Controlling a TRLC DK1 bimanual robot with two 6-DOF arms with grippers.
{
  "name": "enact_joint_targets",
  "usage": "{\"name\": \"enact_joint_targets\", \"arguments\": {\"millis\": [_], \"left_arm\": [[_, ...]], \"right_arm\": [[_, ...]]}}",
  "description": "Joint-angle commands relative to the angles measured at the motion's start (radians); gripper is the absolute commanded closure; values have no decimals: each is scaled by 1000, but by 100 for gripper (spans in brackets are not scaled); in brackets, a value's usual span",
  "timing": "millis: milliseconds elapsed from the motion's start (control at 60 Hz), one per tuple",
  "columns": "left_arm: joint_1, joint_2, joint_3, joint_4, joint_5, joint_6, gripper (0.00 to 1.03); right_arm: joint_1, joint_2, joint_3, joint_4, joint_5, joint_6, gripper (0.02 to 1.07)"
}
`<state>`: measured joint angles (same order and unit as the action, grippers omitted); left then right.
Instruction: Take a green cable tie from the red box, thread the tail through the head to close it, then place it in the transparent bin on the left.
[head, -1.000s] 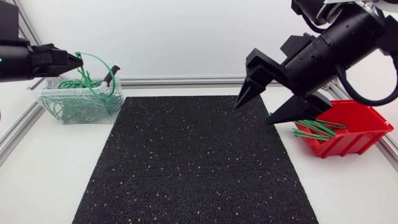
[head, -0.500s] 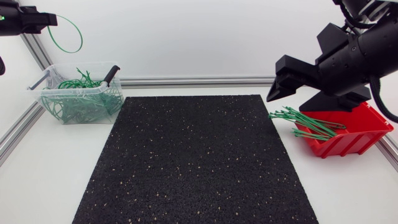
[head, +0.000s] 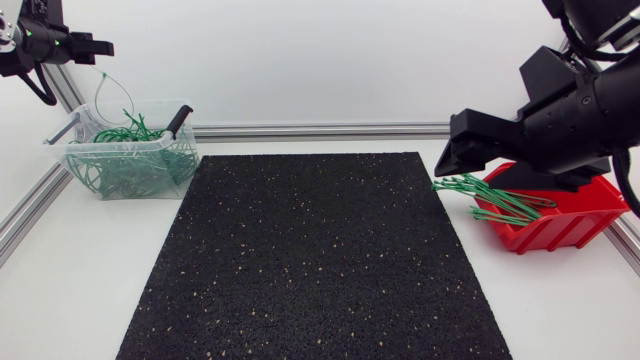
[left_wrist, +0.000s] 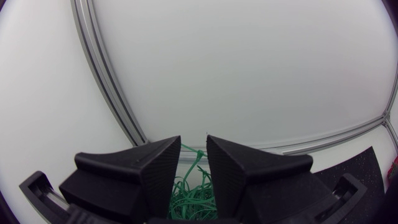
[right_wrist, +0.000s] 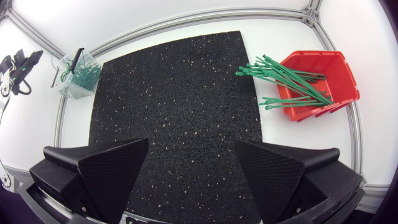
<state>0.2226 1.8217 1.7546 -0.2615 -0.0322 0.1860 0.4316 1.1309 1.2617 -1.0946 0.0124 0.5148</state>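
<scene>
My left gripper (head: 88, 46) is high above the transparent bin (head: 130, 165) at the far left. It is open, with a narrow gap and nothing between the fingers (left_wrist: 193, 163). A closed green tie loop (head: 105, 90) hangs loose just over the bin, apart from the gripper. The bin's pile of looped ties (left_wrist: 194, 194) shows under the fingers. My right gripper (head: 478, 160) is wide open and empty (right_wrist: 189, 168), above the red box (head: 575, 215). Straight green ties (head: 495, 200) stick out of that box over its left rim.
A black speckled mat (head: 315, 255) covers the table's middle between bin and box. Aluminium rails (head: 320, 130) run along the table's back and sides. The bin has a black handle at its right end. The right wrist view shows the mat (right_wrist: 177, 106), box (right_wrist: 323, 68) and bin (right_wrist: 78, 78).
My left gripper has opened and let go of the closed loop, which has dropped towards the bin. My right arm has drawn back to the right over the red box.
</scene>
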Motion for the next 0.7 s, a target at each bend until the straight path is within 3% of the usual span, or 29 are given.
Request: {"name": "enact_joint_targets", "arguments": {"millis": [0, 17, 33, 400, 683], "left_arm": [[4, 73, 49, -45, -18, 30, 18], [3, 74, 46, -56, -18, 32, 4], [1, 74, 46, -59, -18, 32, 3], [-32, -234, -202, -21, -17, 30, 4], [-63, -527, -449, 41, -11, 32, 4]], "right_arm": [[13, -25, -28, 2, 14, -15, 7], [16, -28, -30, 1, 18, -15, 7], [19, -31, -30, -1, 23, -13, 7], [19, -112, -38, -21, 80, -13, 7], [25, -253, -104, -16, 207, -29, 7]]}}
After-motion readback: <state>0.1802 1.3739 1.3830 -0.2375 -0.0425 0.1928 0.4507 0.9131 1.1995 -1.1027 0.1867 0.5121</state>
